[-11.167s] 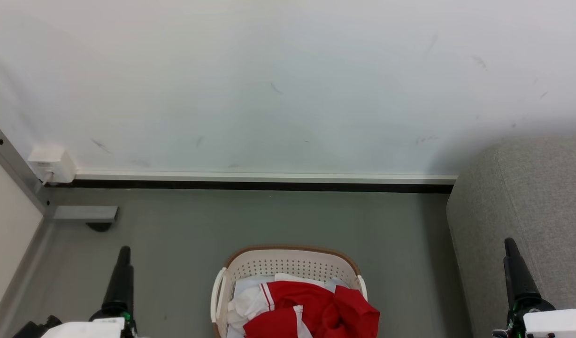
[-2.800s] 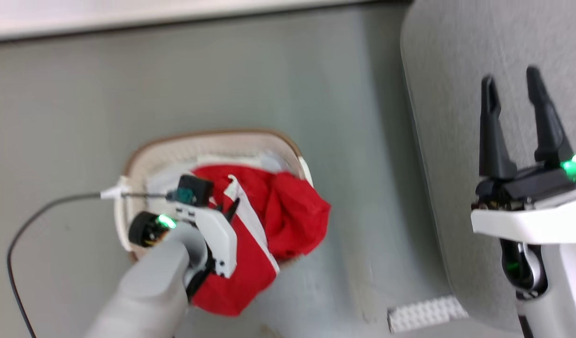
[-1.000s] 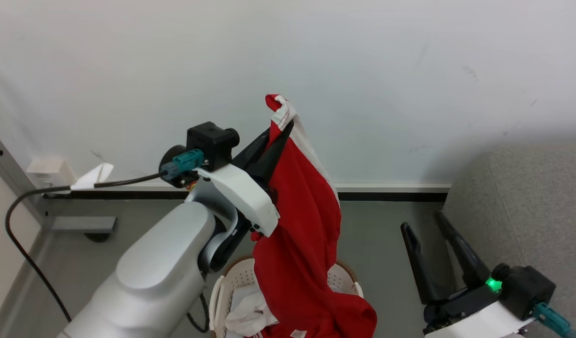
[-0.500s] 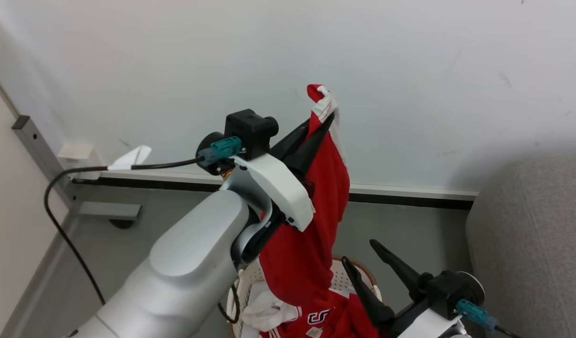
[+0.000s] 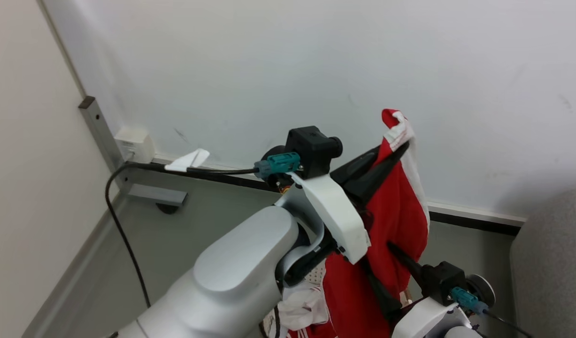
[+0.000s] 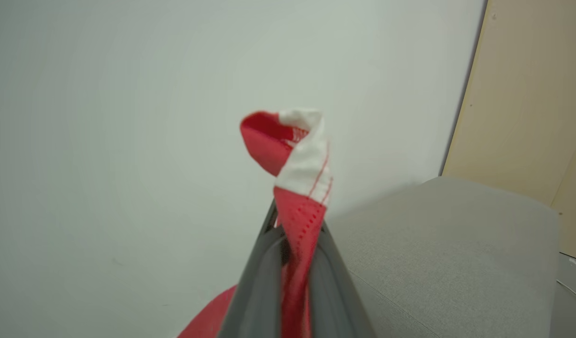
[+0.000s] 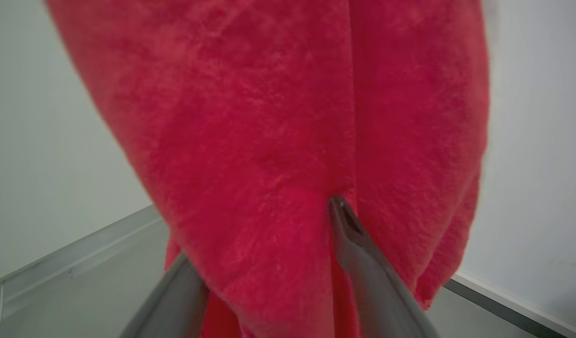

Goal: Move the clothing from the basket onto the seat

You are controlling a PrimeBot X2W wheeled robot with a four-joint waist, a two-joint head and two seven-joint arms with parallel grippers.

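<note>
White wall [image 5: 269,65] and grey floor [image 5: 184,234]; the head camera has turned since half a second ago. The left gripper [image 5: 400,148], clamped on the white-trimmed edge of one red garment [image 5: 395,220], holds it hanging over the basket [image 5: 317,276] as before. The right gripper [image 5: 377,257], jaws spread wide, was beside the cloth and has moved in; its fingers now straddle a hanging fold. Count: two grippers; two garments, the second garment [image 5: 301,306], white-sleeved, lying in the single basket; one sofa [image 5: 550,267], at the right.
</note>
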